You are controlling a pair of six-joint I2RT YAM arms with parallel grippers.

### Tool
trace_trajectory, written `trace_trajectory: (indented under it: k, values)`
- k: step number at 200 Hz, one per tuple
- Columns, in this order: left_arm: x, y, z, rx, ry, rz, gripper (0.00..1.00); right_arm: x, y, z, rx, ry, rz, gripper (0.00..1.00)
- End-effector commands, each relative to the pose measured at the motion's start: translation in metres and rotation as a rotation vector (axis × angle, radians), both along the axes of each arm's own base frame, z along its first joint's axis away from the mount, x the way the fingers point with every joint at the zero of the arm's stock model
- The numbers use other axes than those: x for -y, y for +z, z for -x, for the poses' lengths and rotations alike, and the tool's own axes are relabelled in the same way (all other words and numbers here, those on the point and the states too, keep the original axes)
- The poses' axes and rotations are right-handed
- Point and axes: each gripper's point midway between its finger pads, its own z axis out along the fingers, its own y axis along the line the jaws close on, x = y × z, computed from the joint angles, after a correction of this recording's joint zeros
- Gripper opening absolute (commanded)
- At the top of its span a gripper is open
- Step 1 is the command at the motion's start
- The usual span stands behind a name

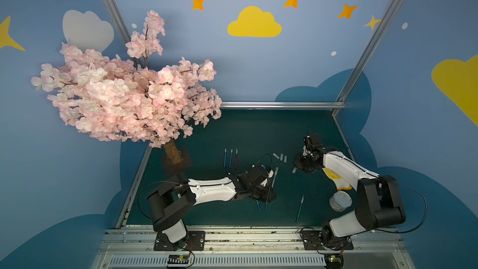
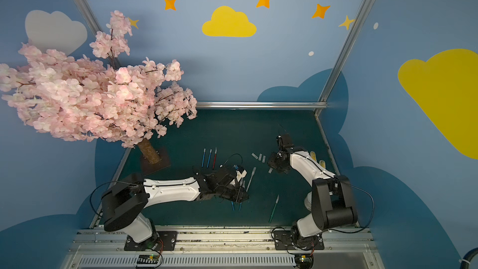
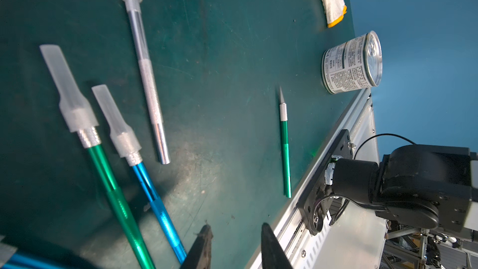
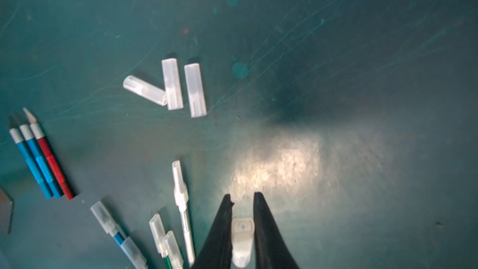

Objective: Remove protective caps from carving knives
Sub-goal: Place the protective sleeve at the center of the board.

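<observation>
You have the widest free room on the far half of the green mat (image 1: pixel 258 128), behind the three bare knives (image 1: pixel 230 157) and the three loose caps (image 1: pixel 280 157), but on the far left the blossom tree (image 1: pixel 124 94) hangs over the mat and its trunk (image 1: pixel 172 154) stands near the left edge. Between the capped knives (image 3: pixel 89 137) at the left gripper (image 1: pixel 269 199) and the lone green knife (image 1: pixel 299 209) you find an open strip of mat where a gripper can come down. Near the right edge the can (image 1: pixel 340 201) and the glove (image 1: pixel 333 176) block the way, and the right arm (image 1: pixel 344 166) reaches above them
</observation>
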Motion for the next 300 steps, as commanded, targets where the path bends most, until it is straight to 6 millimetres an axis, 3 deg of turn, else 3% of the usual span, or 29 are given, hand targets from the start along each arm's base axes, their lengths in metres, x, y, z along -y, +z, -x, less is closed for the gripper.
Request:
trace_trajectory:
  k: [1,38,72,129,176,231,247,300]
  values:
    - [-0.003,0.008,0.002,0.023,-0.012,-0.003,0.34,0.006,0.000,-0.010,0.001,0.021,0.039,0.23]
    - [-0.005,0.006,0.003,0.018,-0.012,-0.013,0.35,0.014,-0.010,-0.011,-0.026,0.013,0.057,0.40]
    - [-0.008,0.005,-0.002,0.040,0.003,-0.033,0.36,0.021,-0.008,-0.002,-0.026,0.016,0.075,0.45]
    - [-0.012,0.009,-0.002,0.057,-0.007,-0.046,0.37,0.041,-0.019,0.053,-0.131,-0.037,0.158,0.49]
    - [-0.017,0.015,-0.002,0.083,-0.019,-0.053,0.39,0.050,-0.017,0.098,-0.171,-0.069,0.197,0.46]
    - [-0.019,0.023,-0.009,0.113,-0.018,-0.051,0.40,0.033,-0.019,0.137,-0.229,-0.021,0.173,0.42]
    - [-0.019,0.024,-0.010,0.118,-0.017,-0.052,0.41,0.035,-0.029,0.155,-0.267,-0.024,0.197,0.42]
    - [-0.023,0.026,-0.010,0.128,-0.009,-0.050,0.41,0.036,-0.035,0.176,-0.283,-0.047,0.200,0.35]
